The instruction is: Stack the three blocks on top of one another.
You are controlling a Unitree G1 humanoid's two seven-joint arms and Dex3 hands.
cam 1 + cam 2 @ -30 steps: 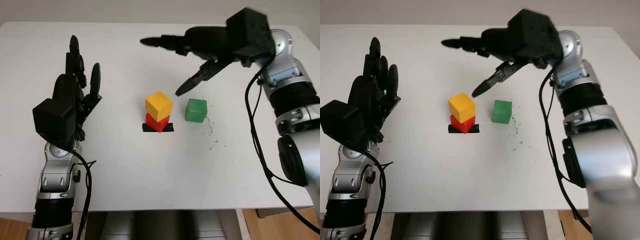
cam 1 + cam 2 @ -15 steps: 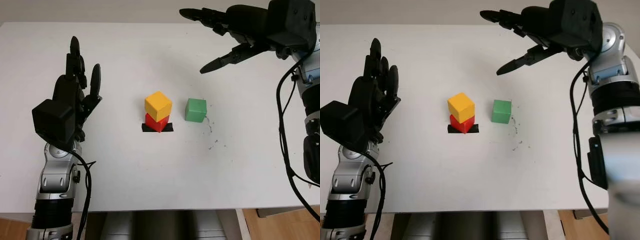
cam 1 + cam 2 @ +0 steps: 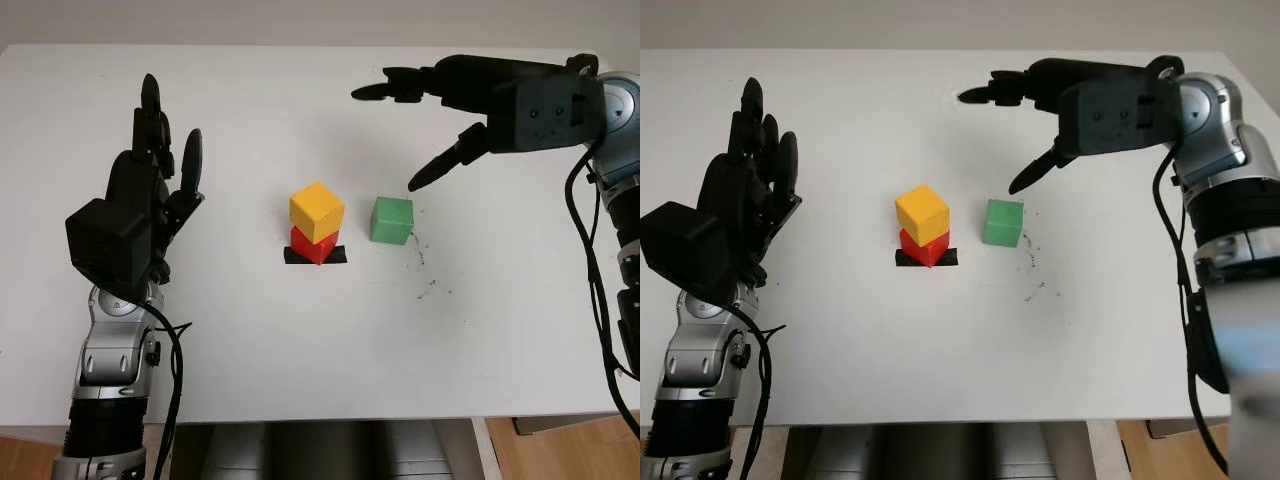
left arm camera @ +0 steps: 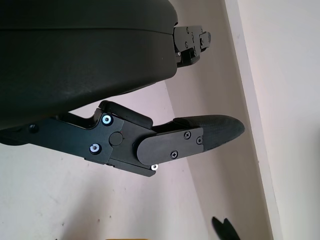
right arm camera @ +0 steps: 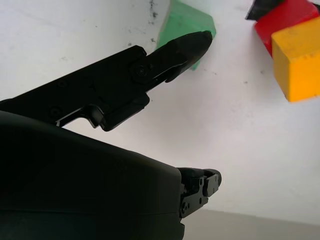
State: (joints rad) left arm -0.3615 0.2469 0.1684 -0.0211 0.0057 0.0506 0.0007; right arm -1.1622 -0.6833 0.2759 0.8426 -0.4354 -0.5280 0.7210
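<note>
I can read no text, label, number or sign anywhere around my fingers or the tabletop.

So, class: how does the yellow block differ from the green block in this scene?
The yellow block sits on top of the red block; the green block stands alone on the table, to the right of the stack. The yellow block is turned corner-on to the camera; the green block faces it nearly square. The open right hand hovers nearer the green one. Both are plain cubes of similar size.
</note>
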